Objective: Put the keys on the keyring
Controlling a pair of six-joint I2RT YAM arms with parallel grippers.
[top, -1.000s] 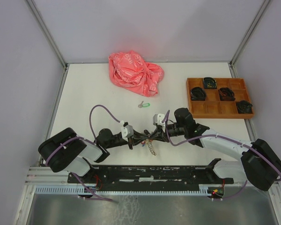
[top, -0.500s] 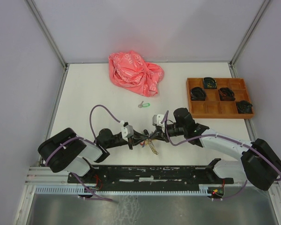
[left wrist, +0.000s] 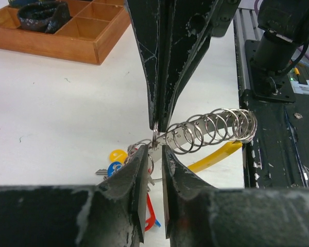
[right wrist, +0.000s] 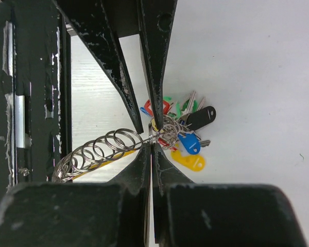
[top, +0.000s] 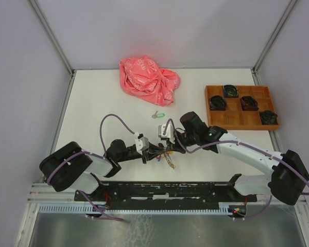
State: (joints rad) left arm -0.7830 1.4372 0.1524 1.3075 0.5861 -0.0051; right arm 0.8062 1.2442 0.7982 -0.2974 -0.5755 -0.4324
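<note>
One small silver key with a green tag (top: 158,115) lies alone on the white table, beyond both grippers. My right gripper (top: 168,145) is shut on a thin silver keyring (right wrist: 154,135) at the end of a chain of linked rings (right wrist: 98,152). My left gripper (top: 157,151) meets it tip to tip, jaws slightly apart around the same ring (left wrist: 155,140). A bunch of keys with yellow (right wrist: 189,162), blue, black, green and red (right wrist: 162,107) tags hangs at that ring. I cannot tell whether the red-tagged key is threaded on it.
A crumpled pink bag (top: 148,80) lies at the back. A wooden compartment tray (top: 242,128) with dark items stands at the right. A yellow strip (left wrist: 216,154) lies under the ring chain. The black base rail (top: 165,188) runs along the near edge.
My right arm has swung left, bringing its gripper closer to the left gripper. The ring chain is in about the same place. The green-tagged key has not moved.
</note>
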